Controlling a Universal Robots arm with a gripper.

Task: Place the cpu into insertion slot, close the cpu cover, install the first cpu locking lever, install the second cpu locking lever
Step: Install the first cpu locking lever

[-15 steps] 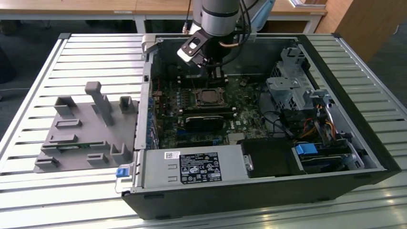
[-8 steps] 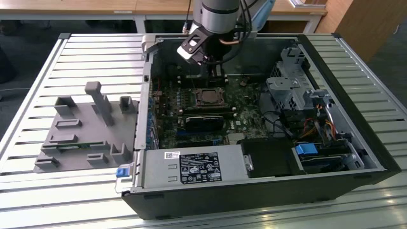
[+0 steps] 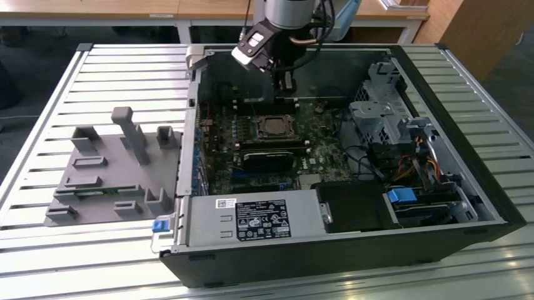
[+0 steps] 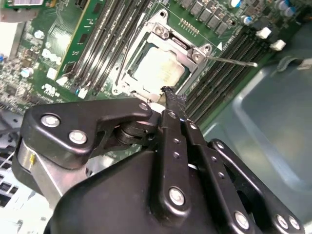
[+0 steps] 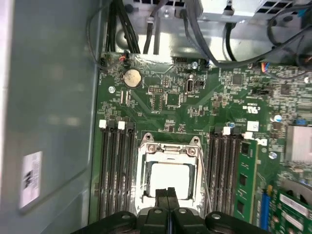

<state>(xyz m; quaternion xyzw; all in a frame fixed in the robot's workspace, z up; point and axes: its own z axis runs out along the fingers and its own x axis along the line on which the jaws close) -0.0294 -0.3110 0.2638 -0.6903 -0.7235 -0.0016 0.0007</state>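
**Closed gripper poised over the seated chip**

The gripper [image 5: 168,192] has its two black fingers pressed together with nothing between them. In both wrist views its tip hangs just above one edge of the small square silvery-grey cpu [image 5: 169,175]; whether it touches cannot be told.

The cpu lies flat inside the insertion slot [image 5: 145,187]. The thin silvery metal cpu cover [image 5: 168,148] lies down around it, so the chip's face shows through the window. A thin metal lever rod [image 4: 234,61] angles away from the socket over the long black memory slots [image 5: 117,170].

All this sits on the green circuit board [image 5: 161,97] inside the open black computer case [image 3: 334,256], which also holds a grey labelled power box [image 3: 250,219].

Beside the case, on the slatted metal surface [image 3: 75,250], rests a grey moulded fixture [image 3: 109,169]; what is in its pockets is hard to make out.
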